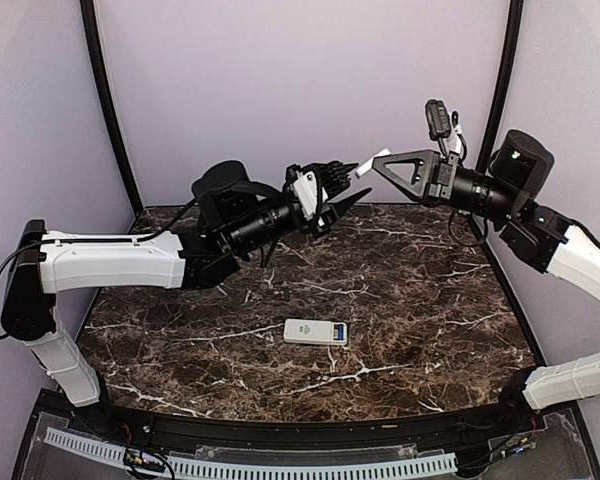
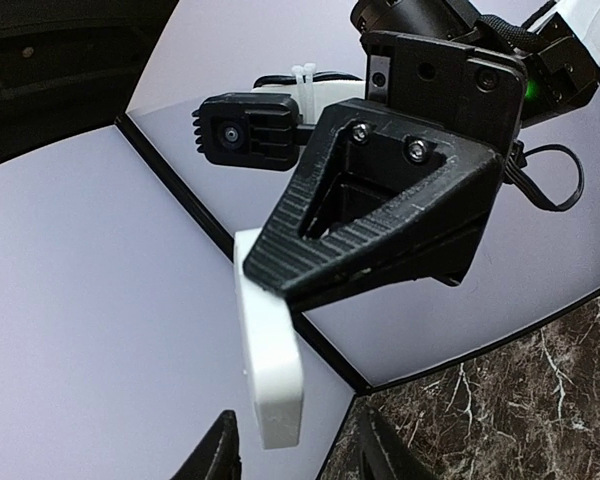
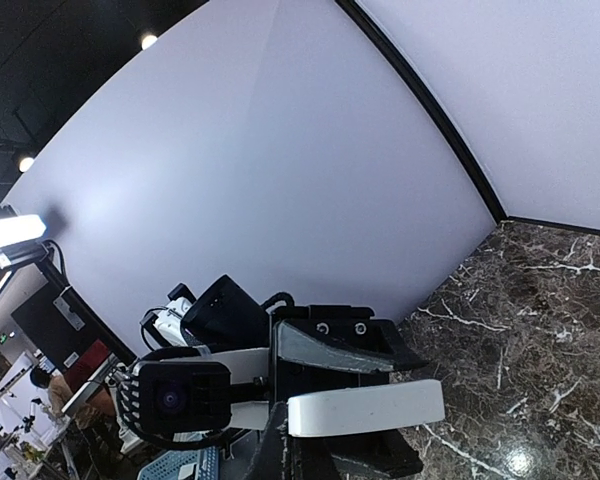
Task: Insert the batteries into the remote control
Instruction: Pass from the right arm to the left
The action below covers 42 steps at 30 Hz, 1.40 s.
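the remote control (image 1: 316, 332) lies flat on the marbled counter (image 1: 430, 300), open battery compartment end to the right, well apart from both arms. above the far side, the right end effector (image 1: 380, 165) is closed on a thin white flat piece (image 2: 272, 370). the left end effector (image 1: 362, 180) is partly open, its fingers (image 2: 220, 452) straddling that piece's free end with gaps either side.

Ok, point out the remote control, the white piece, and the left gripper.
remote control (image 1: 316, 332): top view, middle of its face.
white piece (image 2: 271, 380): left wrist view, its free lower end.
left gripper (image 1: 363, 179): top view, between its fingertips.
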{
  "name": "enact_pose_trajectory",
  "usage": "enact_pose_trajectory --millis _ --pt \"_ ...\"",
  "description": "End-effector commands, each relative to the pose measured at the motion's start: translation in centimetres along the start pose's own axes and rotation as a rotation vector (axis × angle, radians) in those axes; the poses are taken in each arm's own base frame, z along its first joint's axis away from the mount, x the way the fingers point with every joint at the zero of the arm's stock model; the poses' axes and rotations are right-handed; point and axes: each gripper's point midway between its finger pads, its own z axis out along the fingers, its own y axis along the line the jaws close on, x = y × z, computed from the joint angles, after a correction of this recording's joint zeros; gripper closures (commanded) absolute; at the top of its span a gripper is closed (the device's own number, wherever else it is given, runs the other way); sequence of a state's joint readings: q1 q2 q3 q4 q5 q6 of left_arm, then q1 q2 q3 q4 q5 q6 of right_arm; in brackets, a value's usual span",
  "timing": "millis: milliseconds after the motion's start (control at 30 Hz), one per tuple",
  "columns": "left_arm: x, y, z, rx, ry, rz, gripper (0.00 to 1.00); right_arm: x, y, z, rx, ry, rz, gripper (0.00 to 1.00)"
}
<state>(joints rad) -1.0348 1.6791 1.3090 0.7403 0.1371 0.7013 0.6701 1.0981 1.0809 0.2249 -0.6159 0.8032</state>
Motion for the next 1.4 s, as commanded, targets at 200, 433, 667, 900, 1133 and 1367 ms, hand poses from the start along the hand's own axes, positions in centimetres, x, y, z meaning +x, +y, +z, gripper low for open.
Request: enact_pose_trajectory --millis 200,433,667,900,1133,1367 --pt "-2.5 1.6 0.1 -0.043 -0.065 0.019 0.63 0.2 -0.4 0.4 -0.002 -0.014 0.001 1.0" --pt "-2.6 1.6 0.2 -0.044 -0.068 0.026 0.77 0.6 -0.8 0.4 0.006 -0.007 0.005 1.0" --pt "-2.6 1.5 0.1 -0.044 -0.065 0.033 0.86 1.4 -1.9 0.4 0.035 0.002 0.018 1.0" --pt "-2.3 1.2 0.0 -0.039 -0.052 0.07 0.99 1.5 -2.3 0.4 0.056 0.0 0.018 1.0" --pt "-1.1 2.2 -0.1 -0.162 0.03 0.241 1.0 0.9 -3.6 -1.0 0.178 -0.05 0.073 0.78" --pt "0.8 4.1 0.0 -0.449 0.183 0.617 1.0 -0.2 -4.7 -2.6 0.272 -0.18 0.175 0.48"
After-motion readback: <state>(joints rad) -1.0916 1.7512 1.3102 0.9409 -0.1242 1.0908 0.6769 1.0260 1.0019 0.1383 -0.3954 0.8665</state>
